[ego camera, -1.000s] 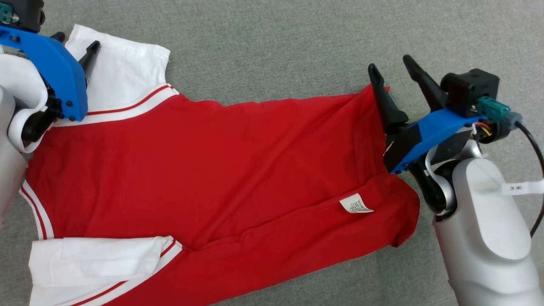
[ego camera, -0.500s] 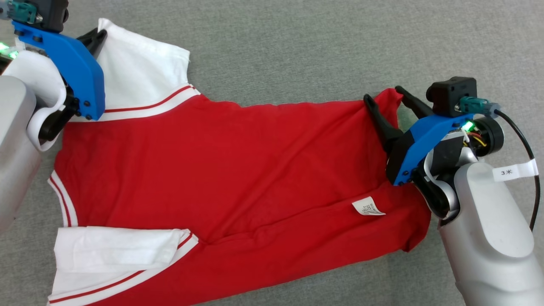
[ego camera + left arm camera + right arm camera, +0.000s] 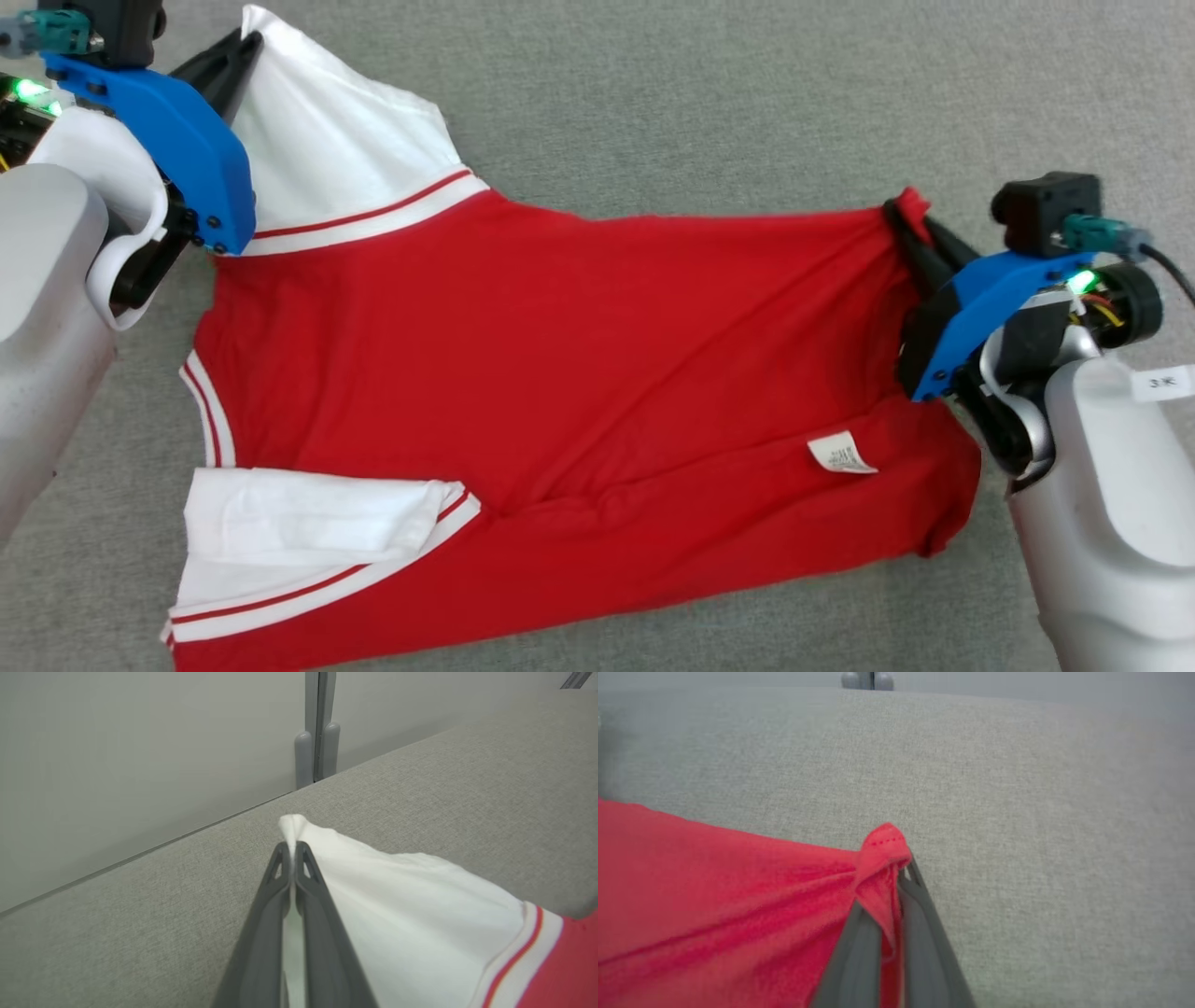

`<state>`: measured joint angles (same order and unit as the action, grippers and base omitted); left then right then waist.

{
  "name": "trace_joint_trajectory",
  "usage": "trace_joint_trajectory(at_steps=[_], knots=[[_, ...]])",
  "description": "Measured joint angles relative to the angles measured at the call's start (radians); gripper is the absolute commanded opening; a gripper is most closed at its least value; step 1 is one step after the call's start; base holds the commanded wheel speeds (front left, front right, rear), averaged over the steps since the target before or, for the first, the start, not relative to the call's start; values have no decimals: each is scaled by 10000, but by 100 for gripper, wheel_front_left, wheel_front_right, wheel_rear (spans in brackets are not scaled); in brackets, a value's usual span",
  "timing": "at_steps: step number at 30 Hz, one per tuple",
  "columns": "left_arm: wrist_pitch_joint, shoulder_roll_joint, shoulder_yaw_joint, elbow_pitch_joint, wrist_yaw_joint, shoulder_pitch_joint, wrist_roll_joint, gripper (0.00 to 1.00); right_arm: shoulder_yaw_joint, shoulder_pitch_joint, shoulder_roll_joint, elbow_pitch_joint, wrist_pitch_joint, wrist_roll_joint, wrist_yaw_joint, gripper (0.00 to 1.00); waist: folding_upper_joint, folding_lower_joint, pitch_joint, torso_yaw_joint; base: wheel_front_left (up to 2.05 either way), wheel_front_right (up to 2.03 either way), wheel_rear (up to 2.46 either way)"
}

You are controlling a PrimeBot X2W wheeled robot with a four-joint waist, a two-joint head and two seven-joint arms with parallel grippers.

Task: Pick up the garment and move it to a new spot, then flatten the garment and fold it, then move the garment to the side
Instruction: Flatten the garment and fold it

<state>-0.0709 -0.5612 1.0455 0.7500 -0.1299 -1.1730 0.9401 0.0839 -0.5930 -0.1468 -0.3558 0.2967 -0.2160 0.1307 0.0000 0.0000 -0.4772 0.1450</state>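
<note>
A red T-shirt (image 3: 579, 373) with white, red-striped sleeves lies spread on the grey fabric surface, far corners lifted.

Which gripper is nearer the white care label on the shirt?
Right. The right gripper, shut on the red hem corner, is just beyond the care label; the left gripper pinches the white sleeve at the opposite end.

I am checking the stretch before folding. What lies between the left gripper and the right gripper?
In the head view, the garment lies there: its white sleeve is pinched by the left gripper, its red hem corner by the right gripper.
</note>
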Motion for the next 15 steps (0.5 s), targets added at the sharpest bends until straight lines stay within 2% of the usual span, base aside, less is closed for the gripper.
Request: trace_joint_trajectory(at_steps=[5,15], knots=[[926,138,-4,311,0,-3,-58,0,-242,-219,-48,-123,-1011,397,0,0,0,0,354,-296,0,0,0],[2318,309,199,-439,2,1086,121,0,42,314,-299,-865,-1768,420,0,0,0,-1,1223,-908,0,0,0]])
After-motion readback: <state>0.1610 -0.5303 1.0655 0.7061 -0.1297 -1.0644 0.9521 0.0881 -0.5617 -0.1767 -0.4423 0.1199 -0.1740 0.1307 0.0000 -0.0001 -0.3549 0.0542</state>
